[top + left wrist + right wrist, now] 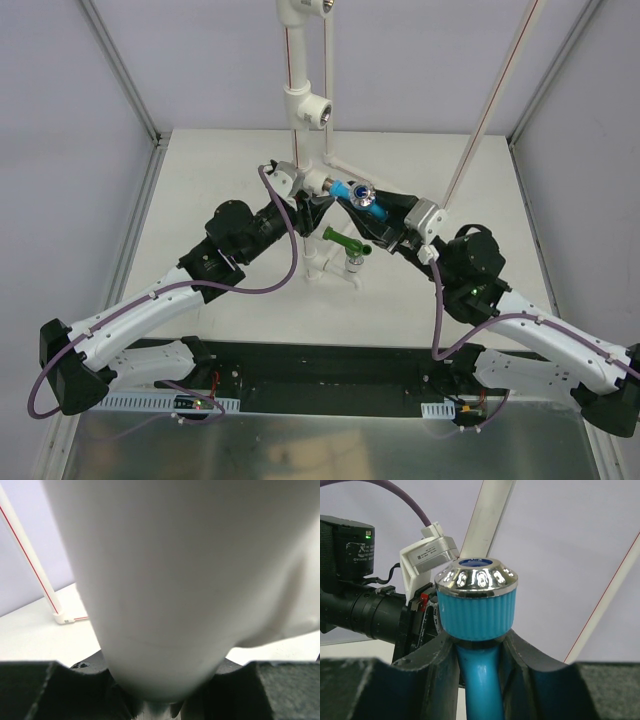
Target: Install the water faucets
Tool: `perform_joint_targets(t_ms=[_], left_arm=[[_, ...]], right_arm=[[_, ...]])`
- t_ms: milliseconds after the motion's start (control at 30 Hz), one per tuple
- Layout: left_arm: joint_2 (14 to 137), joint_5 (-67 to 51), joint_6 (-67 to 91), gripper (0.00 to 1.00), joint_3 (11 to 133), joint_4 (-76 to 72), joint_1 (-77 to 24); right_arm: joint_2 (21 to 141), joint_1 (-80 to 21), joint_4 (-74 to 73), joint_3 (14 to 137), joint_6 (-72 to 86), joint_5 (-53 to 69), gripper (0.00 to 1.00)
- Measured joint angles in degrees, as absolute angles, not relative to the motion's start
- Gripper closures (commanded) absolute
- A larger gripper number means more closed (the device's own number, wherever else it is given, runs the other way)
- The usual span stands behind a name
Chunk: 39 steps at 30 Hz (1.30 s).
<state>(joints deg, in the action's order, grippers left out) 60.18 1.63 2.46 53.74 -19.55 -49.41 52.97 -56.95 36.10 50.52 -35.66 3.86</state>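
The light blue faucet (pixel 355 193) is clamped in the right gripper (pixel 368 207) above the middle of the table (pixel 220 170). In the right wrist view its body is pinched between the two fingers just below the ribbed collar and the shiny silver top (pixel 477 605). From that gripper the faucet is pointed toward about 10 o'clock in the top view, so its long axis is laid along the 4-to-10 o'clock line. Its inlet end is aimed at the tee socket (pixel 318 182) on the white pipe (pixel 297 60). That end is seen touching or just beside the socket, but whether it has entered cannot be told. The pipe is clasped at 9 o'clock of the socket by the left gripper (pixel 305 190). In the left wrist view the pipe fills the frame and is wedged between the black fingers (pixel 75 690). The dark green faucet (pixel 346 242) is found at 6 o'clock of the blue one, apparently seated on a low white fitting (pixel 335 268). The step in hand is judged to be the mating of the blue faucet. The coming move is judged to depend on the faucet's axis being kept in line with the socket while the pipe is steadied.
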Motion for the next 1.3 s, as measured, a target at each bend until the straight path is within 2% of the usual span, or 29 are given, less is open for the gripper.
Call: perform_joint_targets(t_ms=[467,933,1300], left_arm=[[60.1,1.3,2.5,1.00,53.7,-19.4,-49.4],[57.8,0.4,2.6,1.00,52.3,-18.7,-49.4],[54.4,-0.4,2.9,1.00,51.2,-16.1,-49.0]], right_arm=[[52.9,-57.1,37.0,49.4,-36.2,4.4,1.00],[53.4,-57.3,21.7,56.9,-56.3,10.8,1.00],[55.2,-57.5,19.7,58.4,-66.4,15.9,1.00]])
